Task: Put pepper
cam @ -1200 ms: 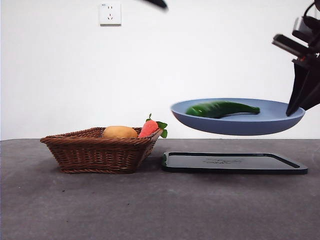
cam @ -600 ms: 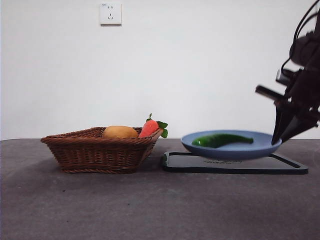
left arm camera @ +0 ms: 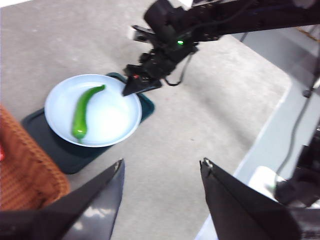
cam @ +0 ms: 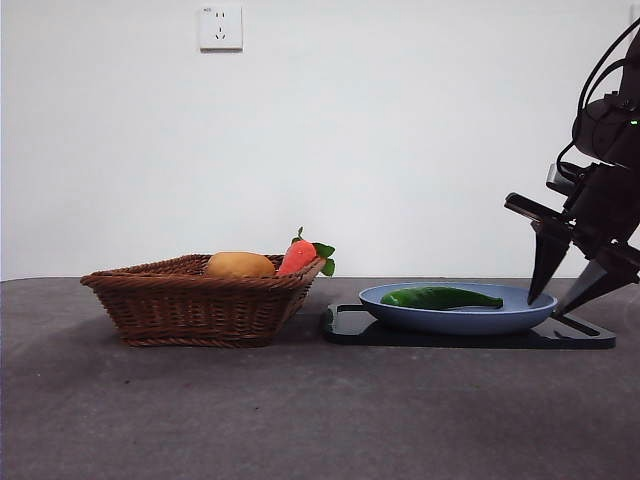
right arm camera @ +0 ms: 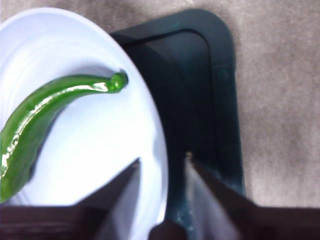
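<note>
Now, here is where you stand, every place given from the plate:

Plate: the blue plate (cam: 455, 318) sits flat on the dark tray (cam: 580, 337).
Pepper: the pepper (cam: 441, 297) lies inside the plate, across its middle, its stem end toward the side where your right claw is.
Right claw: your right gripper (cam: 566, 297) is at the plate's edge, one jaw over the rim and one outside it above the tray. The jaws stand a little apart around the rim (right arm camera: 161, 165); you cannot tell whether they touch it.
Left claw: your left gripper (left arm camera: 161, 176) hangs high, well away from the plate, its jaws about half open and holding nothing.
Done: judging by how things lie, the pepper is on the plate and the plate is set down on the tray.
Left to do: probably only lifting the right claw clear of the rim.
Around: a wicker basket (cam: 190, 305) stands just beside the tray, holding a potato (cam: 239, 265) and a strawberry (cam: 298, 256).
In the way: nothing blocks a straight lift; a sideways pull could drag the plate.
</note>
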You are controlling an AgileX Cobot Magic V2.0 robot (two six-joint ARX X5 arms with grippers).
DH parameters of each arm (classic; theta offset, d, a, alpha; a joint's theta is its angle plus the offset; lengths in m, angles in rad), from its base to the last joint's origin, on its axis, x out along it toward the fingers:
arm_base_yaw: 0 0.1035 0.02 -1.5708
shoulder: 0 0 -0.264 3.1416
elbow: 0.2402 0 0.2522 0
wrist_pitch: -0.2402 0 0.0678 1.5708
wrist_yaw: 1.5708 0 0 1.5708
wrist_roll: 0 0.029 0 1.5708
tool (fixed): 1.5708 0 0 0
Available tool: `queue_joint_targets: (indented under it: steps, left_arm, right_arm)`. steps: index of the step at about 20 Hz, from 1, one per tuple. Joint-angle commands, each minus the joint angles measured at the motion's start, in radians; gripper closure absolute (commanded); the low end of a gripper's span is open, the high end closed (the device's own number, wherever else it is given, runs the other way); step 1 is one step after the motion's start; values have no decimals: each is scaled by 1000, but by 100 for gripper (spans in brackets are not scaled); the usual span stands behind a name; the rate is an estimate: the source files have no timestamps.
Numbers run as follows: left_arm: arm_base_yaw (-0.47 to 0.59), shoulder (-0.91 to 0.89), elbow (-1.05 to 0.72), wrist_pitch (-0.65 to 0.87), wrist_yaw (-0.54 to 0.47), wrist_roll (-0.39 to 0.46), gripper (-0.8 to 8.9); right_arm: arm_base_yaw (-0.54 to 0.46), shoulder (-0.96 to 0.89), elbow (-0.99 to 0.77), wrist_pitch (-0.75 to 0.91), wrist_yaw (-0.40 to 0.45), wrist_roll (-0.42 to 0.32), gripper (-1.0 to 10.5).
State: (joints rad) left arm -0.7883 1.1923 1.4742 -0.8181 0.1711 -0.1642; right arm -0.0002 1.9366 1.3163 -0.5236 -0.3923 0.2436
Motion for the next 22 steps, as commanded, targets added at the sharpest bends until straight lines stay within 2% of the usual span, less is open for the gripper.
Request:
queue_joint_targets:
  steps: [1,2,5,8,10,17,18,20,22]
  left_arm:
    - [-9,8,19,-7,-44,22,542]
    - [-9,8,19,-18,-80,27,542]
    - [-8,8,19,-45,-176,47,542]
    - [-8,8,19,-68,-257,68,542]
    - [-8,8,19,-70,-275,72,542]
    - [-9,9,19,-71,-266,90,545]
    - [-9,9,19,-71,-259,90,560]
    - [-9,9,19,-68,-241,90,654]
    - [-9,9,19,-68,-244,90,778]
  right_arm:
    - [-4,-42,21,-31,-1,2,722]
    - [-6,-82,21,-56,0,1,722]
    - [-6,-233,21,-154,-2,-62,724]
    - [14,-444,21,-329,-2,-130,726]
    - [34,-586,21,-432,-2,-165,726]
    - [111,-1003,21,-700,-2,-167,728]
    - [114,-1041,21,-730,-2,-167,728]
    - [114,-1098,21,-777,-2,-168,760]
    - [114,-1126,21,-822,-2,-200,916]
